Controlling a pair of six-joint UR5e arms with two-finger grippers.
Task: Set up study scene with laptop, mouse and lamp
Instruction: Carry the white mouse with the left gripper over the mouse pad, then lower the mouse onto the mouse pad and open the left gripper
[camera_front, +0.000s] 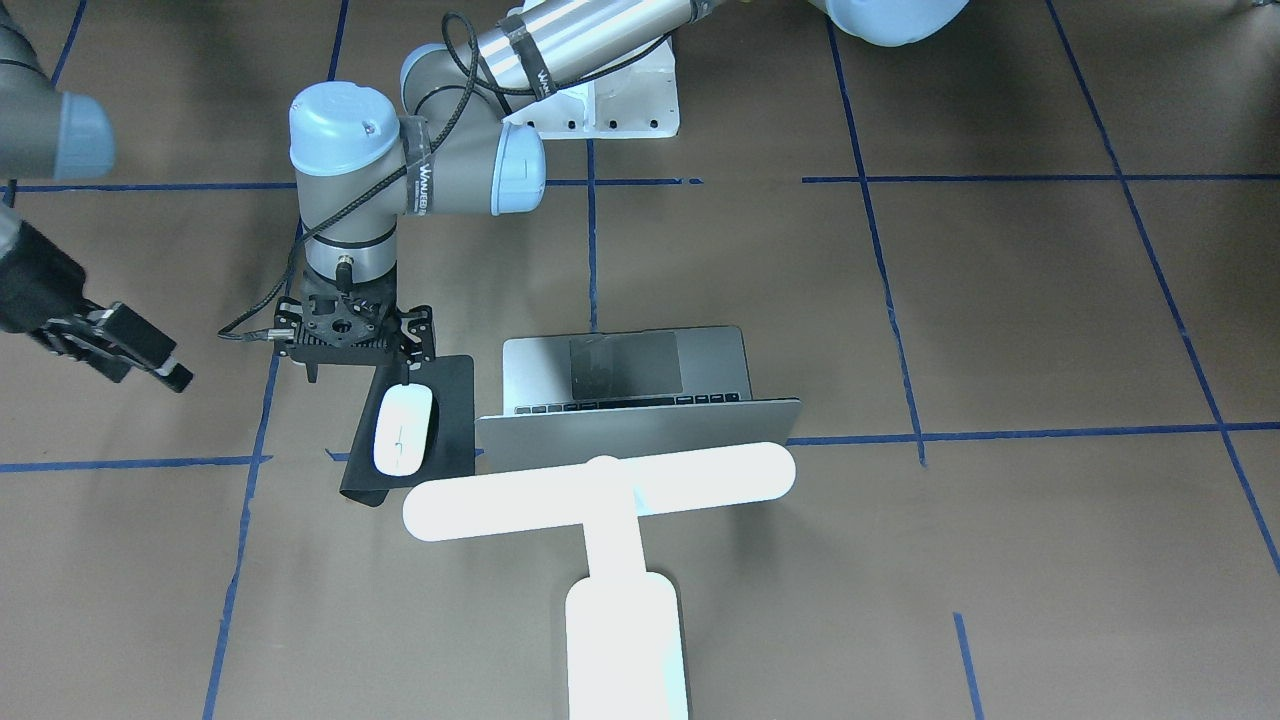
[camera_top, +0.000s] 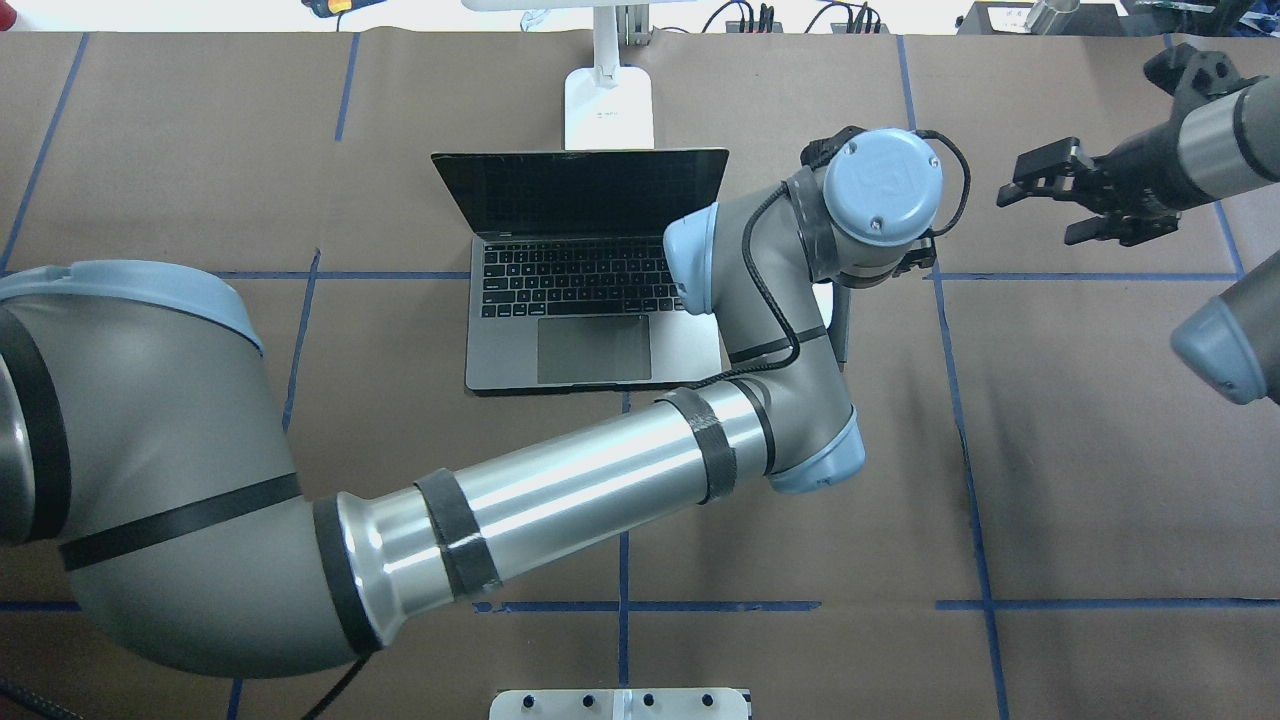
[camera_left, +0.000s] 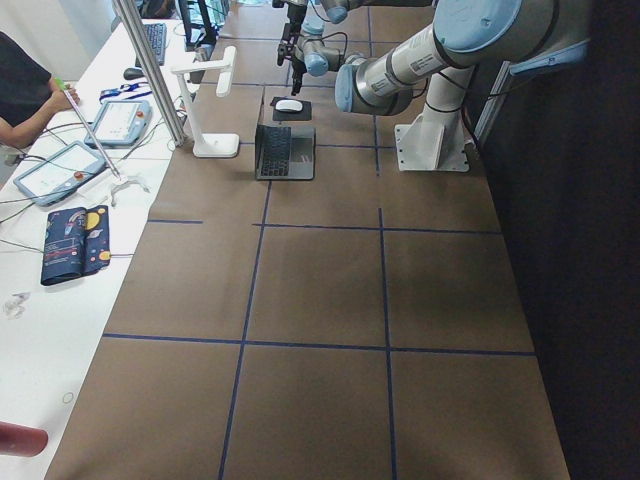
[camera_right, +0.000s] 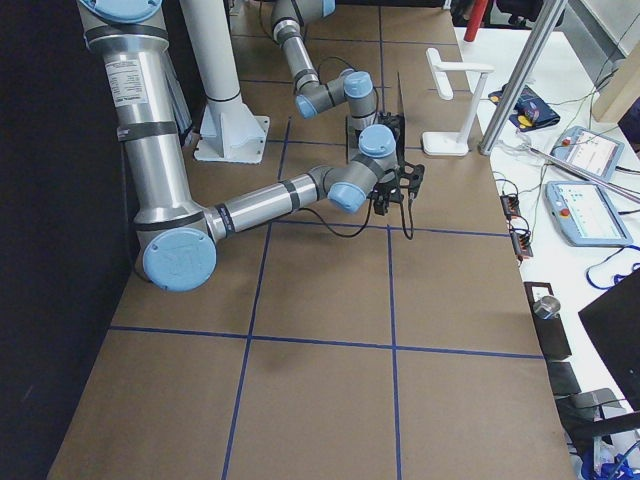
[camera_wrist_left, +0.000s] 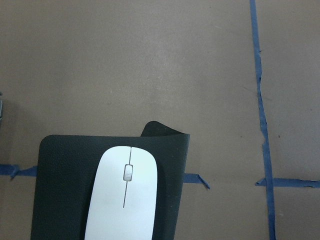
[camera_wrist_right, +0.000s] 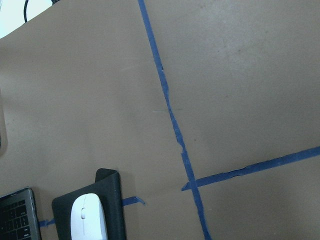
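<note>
Your mouse (camera_front: 404, 428) lies on a black mat (camera_front: 452, 400) just beside the laptop (camera_front: 625, 365), left fingers (camera_front: 407, 376) apart near that same side, right fingers (camera_front: 143, 338) apart well away from the laptop; it looks light, glossy and slippery, so pinch its long sides mid-length.

From overhead, the left arm's wrist (camera_top: 880, 190) hides the mouse (camera_front: 404, 428) (most of its black mat (camera_front: 455, 400) too), and the lamp (camera_top: 608, 105) loses its head to the top edge.
</note>
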